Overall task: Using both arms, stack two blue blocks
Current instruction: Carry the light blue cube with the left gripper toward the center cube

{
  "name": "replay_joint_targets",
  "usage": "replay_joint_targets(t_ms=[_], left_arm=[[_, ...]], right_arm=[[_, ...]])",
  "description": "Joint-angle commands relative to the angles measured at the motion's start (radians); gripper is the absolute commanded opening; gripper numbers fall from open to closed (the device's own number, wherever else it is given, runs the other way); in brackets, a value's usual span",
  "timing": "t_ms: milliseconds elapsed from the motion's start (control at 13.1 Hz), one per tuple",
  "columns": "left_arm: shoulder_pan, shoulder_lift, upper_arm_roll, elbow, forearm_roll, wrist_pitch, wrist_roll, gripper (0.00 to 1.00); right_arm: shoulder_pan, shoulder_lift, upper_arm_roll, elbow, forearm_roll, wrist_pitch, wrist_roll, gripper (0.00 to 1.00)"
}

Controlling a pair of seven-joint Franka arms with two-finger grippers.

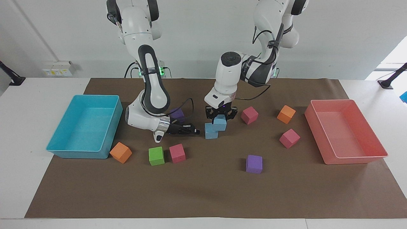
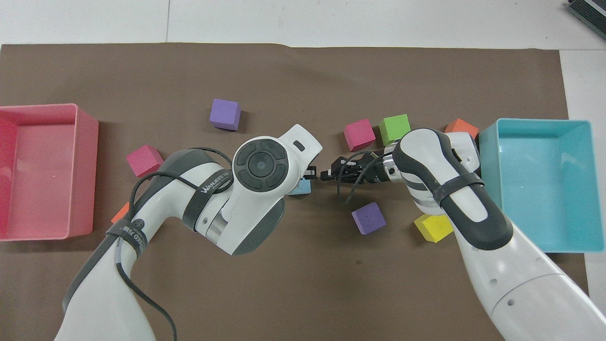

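On the brown mat (image 1: 203,190) that covers the surface, a blue block (image 1: 210,131) lies near the middle; everything here is placed from it. The left gripper (image 1: 220,114) hangs over that block, pinching a second blue block (image 1: 219,123). The held block overlaps the lying block's top corner, shifted toward the left arm's end; whether the two touch cannot be told. In the overhead view the left arm covers both, with only a sliver of blue (image 2: 301,188) showing under its wrist.

The right gripper (image 1: 196,131) is low and slants downward just beside the lying block, toward the right arm's end, its fingers pressed together on nothing, tip pointing at the block and apart from it.

Writing on the left arm's dark band (image 2: 214,182) looks like "WANLEED", but the letters are not certain.

A purple block (image 1: 177,113) sits nearer to the robots than the lying block, half hidden by the right arm. A green block (image 1: 156,156) and a pink block (image 1: 177,153) lie farther from the robots, toward the turquoise tray (image 1: 60,133). Another pink block (image 1: 249,115) lies toward the pink tray (image 1: 375,133), at the left arm's end.
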Motion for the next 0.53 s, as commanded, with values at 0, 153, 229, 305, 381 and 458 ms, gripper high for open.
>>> replay_joint_targets(t_ms=[0, 153, 229, 305, 381, 458], left_arm=[[-0.039, 0.048, 0.019, 0.039, -0.008, 0.01, -0.054, 0.13], [-0.053, 0.068, 0.019, 0.041, -0.008, 0.053, -0.076, 0.13], [-0.056, 0.067, 0.021, 0.039, -0.008, 0.041, -0.076, 0.13], [-0.057, 0.065, 0.021, 0.039, -0.008, 0.039, -0.076, 0.14], [-0.057, 0.065, 0.021, 0.039, -0.008, 0.039, -0.076, 0.15], [-0.057, 0.065, 0.021, 0.036, -0.008, 0.033, -0.076, 0.15]], right_arm=[[-0.002, -0.019, 0.006, -0.025, 0.035, 0.019, -0.026, 0.0], [-0.002, -0.017, 0.006, -0.025, 0.035, 0.019, -0.026, 0.0], [-0.002, -0.019, 0.006, -0.025, 0.035, 0.019, -0.026, 0.0], [-0.002, -0.019, 0.006, -0.025, 0.035, 0.019, -0.026, 0.0], [-0.002, -0.019, 0.006, -0.025, 0.035, 0.019, -0.026, 0.0], [-0.002, -0.019, 0.006, -0.025, 0.035, 0.019, -0.026, 0.0]])
